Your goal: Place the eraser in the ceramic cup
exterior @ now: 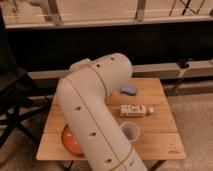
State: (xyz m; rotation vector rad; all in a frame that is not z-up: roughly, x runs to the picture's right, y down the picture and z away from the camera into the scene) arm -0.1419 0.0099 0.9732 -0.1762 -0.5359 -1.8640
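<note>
My pincer isn't in view. My arm bends across the left half of the frame and the wrist end is hidden behind the elbow, so where the pincer sits is unknown, and whether it's apart or together I cannot tell.

The eraser: my best guess is the small blue-grey block on the far side of the counter, just right of my upper arm, lying flat. The ceramic cup stands upright near the front edge, mouth up, right beside my forearm. Between the two lies a white labelled bottle on its side. An orange dish sits front-left, partly behind my arm.

Step in hand, as I read it: lift up. Nothing is grasped as far as I can see.

Doing it well:
- come down on the block from above, fingers across its short side
- lift clear of the bottle before moving toward the cup
- keep the forearm off the cup, it's close enough to get knocked
- release low over the mouth, centred
</note>
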